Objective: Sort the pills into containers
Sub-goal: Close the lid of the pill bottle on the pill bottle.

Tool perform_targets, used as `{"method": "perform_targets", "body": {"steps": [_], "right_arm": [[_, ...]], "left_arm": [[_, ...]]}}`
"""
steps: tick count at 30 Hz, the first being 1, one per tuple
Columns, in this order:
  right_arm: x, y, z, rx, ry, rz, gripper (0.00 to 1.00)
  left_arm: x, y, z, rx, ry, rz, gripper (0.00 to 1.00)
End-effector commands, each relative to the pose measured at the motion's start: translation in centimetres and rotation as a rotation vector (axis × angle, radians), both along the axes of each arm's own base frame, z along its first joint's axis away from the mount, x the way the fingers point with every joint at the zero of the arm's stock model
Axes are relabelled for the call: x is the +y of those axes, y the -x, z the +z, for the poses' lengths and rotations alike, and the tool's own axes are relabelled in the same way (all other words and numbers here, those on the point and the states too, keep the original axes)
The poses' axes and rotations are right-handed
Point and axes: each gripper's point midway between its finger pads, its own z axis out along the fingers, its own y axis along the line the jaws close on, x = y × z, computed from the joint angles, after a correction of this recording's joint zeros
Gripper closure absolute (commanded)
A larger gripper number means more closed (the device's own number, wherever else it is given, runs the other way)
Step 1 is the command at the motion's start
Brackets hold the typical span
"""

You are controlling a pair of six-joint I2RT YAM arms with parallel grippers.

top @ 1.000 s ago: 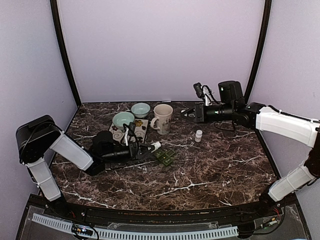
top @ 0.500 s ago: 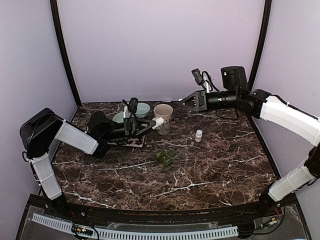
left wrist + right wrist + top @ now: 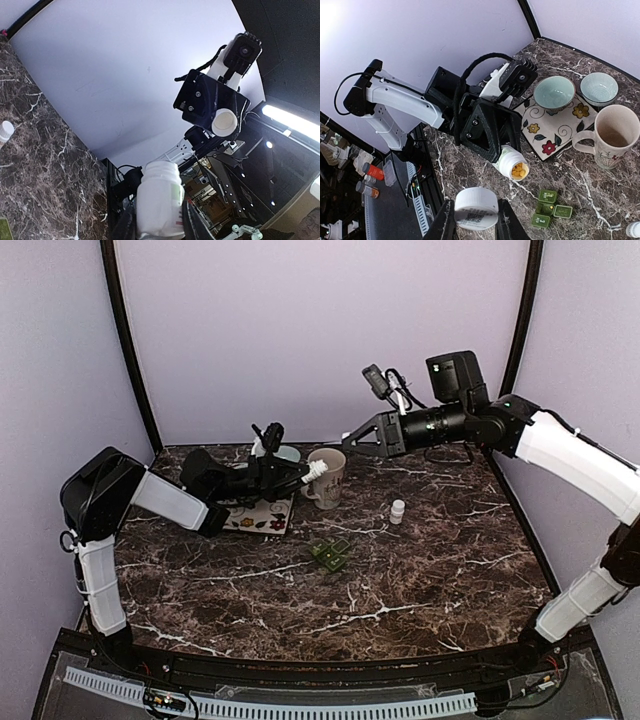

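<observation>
My left gripper (image 3: 306,477) is shut on an open white pill bottle (image 3: 316,472), held tilted in the air just left of the mug (image 3: 326,478). In the right wrist view yellow pills show in the mouth of the bottle (image 3: 513,164). The left wrist view shows the bottle (image 3: 159,199) between my left gripper's (image 3: 157,222) fingers. My right gripper (image 3: 351,435) hovers above and in front of the mug, shut on the white bottle cap (image 3: 476,207). A green pill box (image 3: 330,554) with open lids lies mid-table.
A floral plate (image 3: 262,517) lies under the left arm. One pale bowl sits on it, another beside it at the back. A small capped white bottle (image 3: 398,511) stands right of the mug. Dark frame posts flank the table.
The left arm has lifted the bottle from near the pill box up and back to the mug. The right gripper has risen and moved left with the cap.
</observation>
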Motion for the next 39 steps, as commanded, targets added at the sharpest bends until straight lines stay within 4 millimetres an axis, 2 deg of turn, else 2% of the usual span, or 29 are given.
{"method": "perform_targets", "body": {"steps": [1,6,11,39], "right_arm": [[0.7,0.5,-0.1,-0.043,0.06,0.027,1.0],[1.4,0.4,-1.4,-0.046,0.1,0.042,1.0],[1.8,0.3,-1.7,-0.046,0.099,0.052,1.0],[3.1,-0.4,-1.0,-0.053,0.047,0.072,1.0]], "left_arm": [[0.5,1.7,3.2,-0.126,0.075,-0.068,1.0],[0.3,1.5,4.0,-0.136,0.08,-0.088,1.0],[0.2,1.7,4.7,-0.143,0.082,-0.105,1.0],[0.3,3.3,6.5,-0.173,0.082,-0.158,1.0]]}}
